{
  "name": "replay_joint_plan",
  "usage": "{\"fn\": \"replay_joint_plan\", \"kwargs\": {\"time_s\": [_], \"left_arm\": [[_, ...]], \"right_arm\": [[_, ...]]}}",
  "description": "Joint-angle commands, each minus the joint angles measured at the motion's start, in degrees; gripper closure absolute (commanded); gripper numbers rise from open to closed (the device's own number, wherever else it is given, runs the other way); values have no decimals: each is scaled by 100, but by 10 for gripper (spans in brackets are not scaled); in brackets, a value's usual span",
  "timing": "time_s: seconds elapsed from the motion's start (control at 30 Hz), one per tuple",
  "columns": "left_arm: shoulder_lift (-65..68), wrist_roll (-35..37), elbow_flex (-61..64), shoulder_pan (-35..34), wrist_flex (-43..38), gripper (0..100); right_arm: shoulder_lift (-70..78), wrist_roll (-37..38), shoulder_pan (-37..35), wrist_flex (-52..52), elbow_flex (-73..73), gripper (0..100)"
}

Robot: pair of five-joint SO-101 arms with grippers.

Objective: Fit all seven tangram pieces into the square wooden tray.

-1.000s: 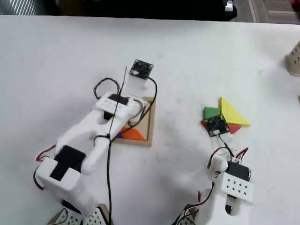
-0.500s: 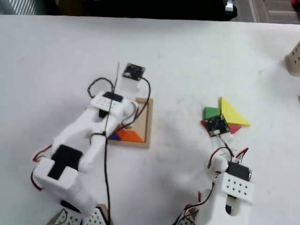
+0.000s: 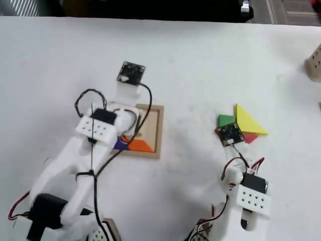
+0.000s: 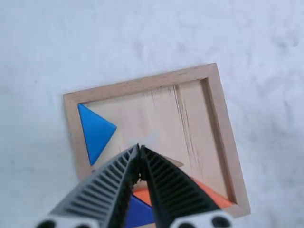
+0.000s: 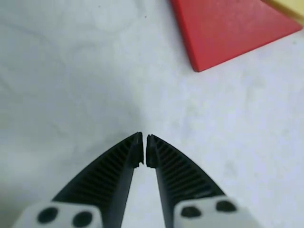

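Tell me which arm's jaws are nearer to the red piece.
Right. The right arm's jaws sit shut just short of the red piece. The left arm's jaws hang over the wooden tray, far from that piece.

Robotics lab: white table (image 3: 210, 65), wired arms (image 3: 62, 165)

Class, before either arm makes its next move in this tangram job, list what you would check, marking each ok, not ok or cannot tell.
1. Left pincer empty: ok, shut on nothing above the tray.
2. Tray has bare floor: ok.
3. All pieces in tray: not ok; red piece, yellow triangle and green piece lie outside.
4. Right pincer open for grasping: not ok, shut.
5. Right pincer over red piece: not ok, beside it.
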Motion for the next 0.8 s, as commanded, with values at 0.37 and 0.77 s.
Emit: {"fn": "replay_joint_plan", "kwargs": {"time_s": [0.37,0.77], "left_arm": [[1552,-26,-888,-31,9,978],[1587,-44,-1073,541,633,978]], "right_arm": [[-92,88,-57,22,-26,981],[-92,88,-75,13,-26,981]]}}
